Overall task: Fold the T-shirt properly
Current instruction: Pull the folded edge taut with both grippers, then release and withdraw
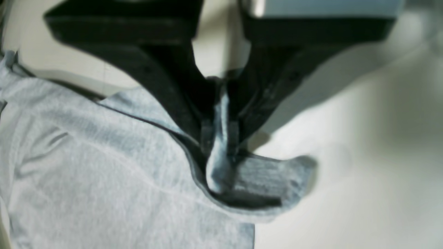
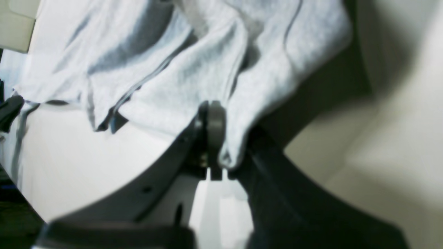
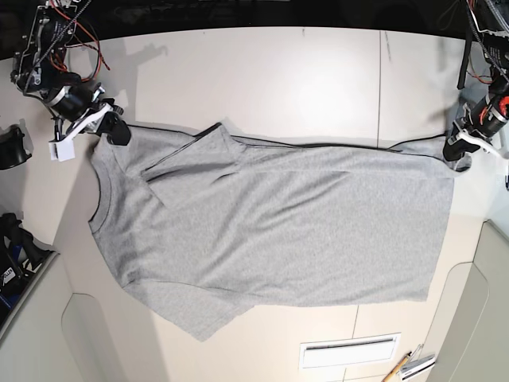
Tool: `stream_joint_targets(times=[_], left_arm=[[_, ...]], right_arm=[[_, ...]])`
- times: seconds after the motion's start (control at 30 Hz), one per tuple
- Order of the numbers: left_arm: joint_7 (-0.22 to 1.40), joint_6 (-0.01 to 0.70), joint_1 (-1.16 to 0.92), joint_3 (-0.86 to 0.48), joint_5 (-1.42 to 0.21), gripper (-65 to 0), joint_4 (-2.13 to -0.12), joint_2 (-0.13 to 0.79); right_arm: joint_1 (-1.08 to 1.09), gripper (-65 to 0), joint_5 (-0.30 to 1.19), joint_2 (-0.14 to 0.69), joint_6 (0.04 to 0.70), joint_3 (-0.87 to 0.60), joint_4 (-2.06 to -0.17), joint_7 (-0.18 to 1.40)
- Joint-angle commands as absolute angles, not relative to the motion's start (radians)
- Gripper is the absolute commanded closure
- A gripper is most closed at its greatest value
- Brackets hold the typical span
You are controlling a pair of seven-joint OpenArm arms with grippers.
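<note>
The light grey T-shirt (image 3: 270,231) lies spread plain side up on the pale table (image 3: 278,72), neck at the left, hem at the right. One sleeve (image 3: 199,155) is folded over onto the chest. My right gripper (image 3: 118,131) is shut on the far shoulder by the collar; the right wrist view shows its jaws (image 2: 221,152) pinching a bunch of grey cloth (image 2: 207,69). My left gripper (image 3: 461,151) is shut on the far hem corner; the left wrist view shows its fingertips (image 1: 219,138) clamped on a fold of fabric (image 1: 104,173). No lettering shows.
A white slotted plate (image 3: 350,350) is set in the table near the front edge, with pens or small tools (image 3: 409,364) beside it. Black equipment (image 3: 12,147) sits off the table's left edge. Rounded pale panels (image 3: 469,318) flank the front corners.
</note>
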State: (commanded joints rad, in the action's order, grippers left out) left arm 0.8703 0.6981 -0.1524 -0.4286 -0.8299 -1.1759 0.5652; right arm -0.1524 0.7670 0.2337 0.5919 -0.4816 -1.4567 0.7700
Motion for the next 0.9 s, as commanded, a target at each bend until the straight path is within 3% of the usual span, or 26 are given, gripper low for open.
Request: stream_joint_targets(times=[0.23,0.53,0.9], left_arm=[[0.958,0.698,-0.153,-0.429,-0.83,0.0,-1.308,0.582],[1.021,0.698,-0.153,-0.428,-0.874,0.0,-1.325,0.593],[1.16,0.698,-0.245,-0.429,-1.015,0.0,-1.426,0.609]], right_arm=[[-0.152,0.0,0.768,0.316,0.592,-0.482,-1.457,0.77],[-0.152,0.0,0.755,0.379,0.591,-0.483,-1.457,0.77],[-0.175,0.0,0.772,0.387,0.592,-0.52,-1.459,0.851]])
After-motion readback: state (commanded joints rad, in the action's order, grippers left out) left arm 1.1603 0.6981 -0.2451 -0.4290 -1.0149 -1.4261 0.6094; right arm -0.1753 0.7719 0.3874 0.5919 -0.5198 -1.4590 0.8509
